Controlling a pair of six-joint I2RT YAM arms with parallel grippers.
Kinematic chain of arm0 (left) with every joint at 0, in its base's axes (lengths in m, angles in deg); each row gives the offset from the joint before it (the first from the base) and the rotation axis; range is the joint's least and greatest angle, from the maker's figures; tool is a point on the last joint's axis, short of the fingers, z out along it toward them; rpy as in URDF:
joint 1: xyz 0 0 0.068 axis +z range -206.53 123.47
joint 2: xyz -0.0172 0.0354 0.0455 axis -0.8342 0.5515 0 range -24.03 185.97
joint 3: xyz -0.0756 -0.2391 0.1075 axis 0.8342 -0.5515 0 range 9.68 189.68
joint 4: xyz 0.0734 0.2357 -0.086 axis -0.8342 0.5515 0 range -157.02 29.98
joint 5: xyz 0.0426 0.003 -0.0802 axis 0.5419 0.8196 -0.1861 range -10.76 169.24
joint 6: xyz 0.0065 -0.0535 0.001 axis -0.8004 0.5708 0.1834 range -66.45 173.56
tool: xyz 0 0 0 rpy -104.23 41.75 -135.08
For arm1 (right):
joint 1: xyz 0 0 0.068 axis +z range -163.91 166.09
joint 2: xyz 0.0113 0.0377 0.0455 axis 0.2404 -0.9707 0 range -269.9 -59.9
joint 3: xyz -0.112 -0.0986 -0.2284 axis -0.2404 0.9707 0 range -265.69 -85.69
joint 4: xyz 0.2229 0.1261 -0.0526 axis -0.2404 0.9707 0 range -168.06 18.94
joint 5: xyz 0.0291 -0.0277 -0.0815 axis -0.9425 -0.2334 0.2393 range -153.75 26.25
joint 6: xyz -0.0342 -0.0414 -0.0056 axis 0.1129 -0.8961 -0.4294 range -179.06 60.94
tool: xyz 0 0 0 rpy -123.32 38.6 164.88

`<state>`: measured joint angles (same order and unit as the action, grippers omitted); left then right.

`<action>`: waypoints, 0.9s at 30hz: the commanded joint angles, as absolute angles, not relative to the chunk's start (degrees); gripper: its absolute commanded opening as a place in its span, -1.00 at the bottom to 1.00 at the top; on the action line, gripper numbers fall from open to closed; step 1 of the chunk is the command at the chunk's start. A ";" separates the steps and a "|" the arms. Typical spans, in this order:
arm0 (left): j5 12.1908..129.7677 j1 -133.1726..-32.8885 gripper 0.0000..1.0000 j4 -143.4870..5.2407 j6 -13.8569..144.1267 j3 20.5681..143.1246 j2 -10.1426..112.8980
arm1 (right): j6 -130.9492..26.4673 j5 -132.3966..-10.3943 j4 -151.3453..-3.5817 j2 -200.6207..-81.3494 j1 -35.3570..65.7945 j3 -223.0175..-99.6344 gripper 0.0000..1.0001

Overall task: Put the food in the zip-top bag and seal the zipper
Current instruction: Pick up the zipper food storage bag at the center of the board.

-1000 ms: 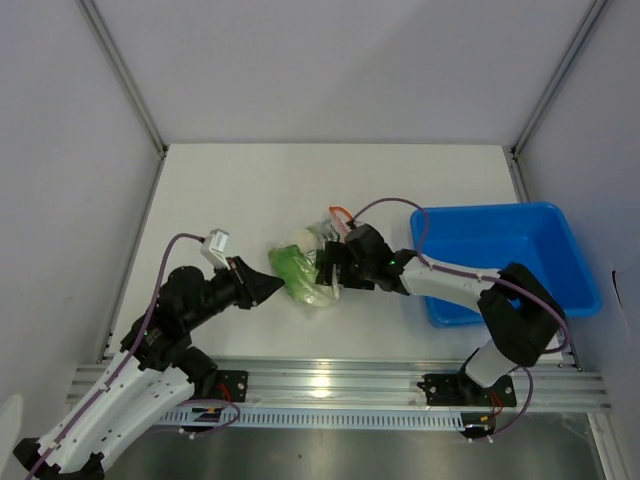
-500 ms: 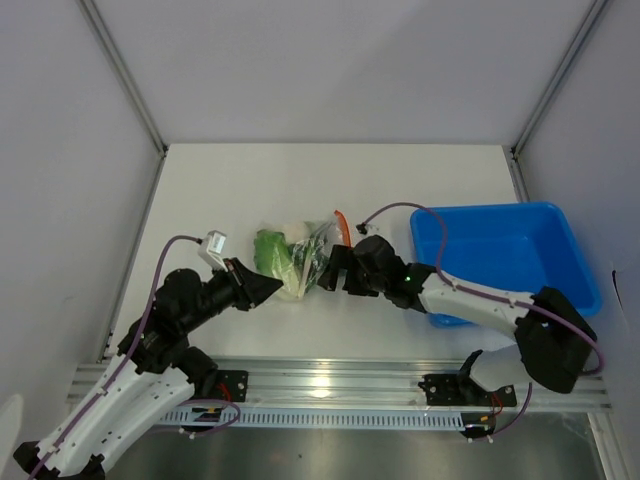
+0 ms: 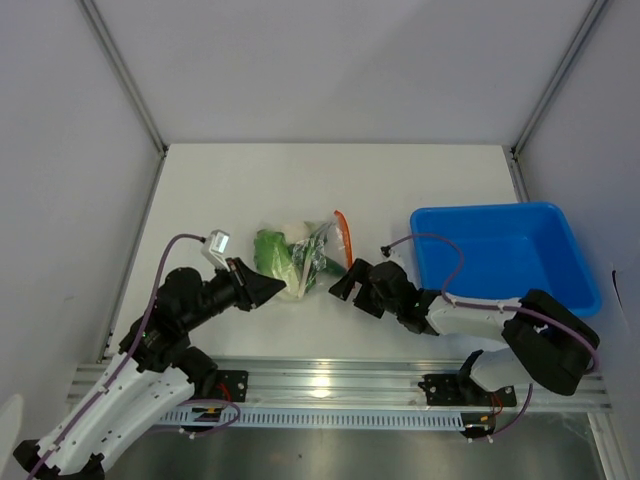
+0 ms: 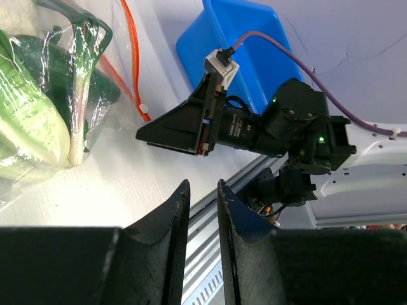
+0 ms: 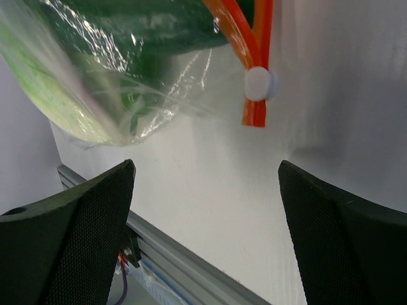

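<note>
The zip-top bag (image 3: pixel 305 250) lies on the white table with the food (image 3: pixel 272 250), leafy green vegetables with pale stalks, inside it. Its orange zipper (image 3: pixel 343 230) runs along the bag's right edge. In the right wrist view two orange strands of the zipper (image 5: pixel 251 38) meet at a white slider (image 5: pixel 259 84). My right gripper (image 3: pixel 345 285) is open wide just near-right of the bag (image 5: pixel 127 82), holding nothing. My left gripper (image 3: pixel 272 288) sits at the bag's near-left edge with its jaws a narrow gap apart and only table between them (image 4: pixel 202 185).
A blue bin (image 3: pixel 500 212) stands at the right, behind my right arm. The metal rail (image 3: pixel 320 380) runs along the table's near edge, on the near side of both grippers. White walls enclose the table on three sides.
My right gripper has backed away from the bag toward the near edge. The bag shifted slightly left and back, then stayed put. The left gripper has not moved.
</note>
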<state>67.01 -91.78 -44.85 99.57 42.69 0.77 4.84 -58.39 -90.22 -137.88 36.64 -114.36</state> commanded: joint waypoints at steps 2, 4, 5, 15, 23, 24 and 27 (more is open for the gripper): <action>66.15 -91.95 -0.48 -44.78 98.38 44.39 -0.03 | 5.11 -56.54 -106.68 -142.25 35.84 -114.35 0.83; 65.97 -91.86 -0.48 -44.70 98.29 44.31 -0.12 | 4.93 -56.11 -108.29 -145.59 35.84 -114.61 0.81; 65.97 -91.86 -0.48 -44.78 98.29 44.39 -0.04 | 4.84 -55.93 -109.51 -146.73 35.84 -114.52 0.79; 65.97 -91.86 -0.47 -44.70 98.03 44.31 0.05 | 6.25 -54.18 -121.12 -156.58 34.96 -113.20 0.48; 65.62 -91.86 -0.46 -44.87 97.94 44.13 0.23 | 7.92 -48.64 -120.60 -157.72 34.52 -112.85 0.21; 65.62 -91.95 -0.46 -44.87 97.85 44.22 0.32 | 8.18 -48.72 -121.21 -158.86 33.91 -112.85 0.21; 65.53 -91.95 -0.46 -44.87 97.85 44.13 0.32 | 7.83 -48.47 -122.80 -161.23 33.03 -113.20 0.07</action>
<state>66.77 -91.78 -44.08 99.38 42.69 0.24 8.21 -52.75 -121.59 -158.14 34.12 -113.55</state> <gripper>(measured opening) 0.267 0.552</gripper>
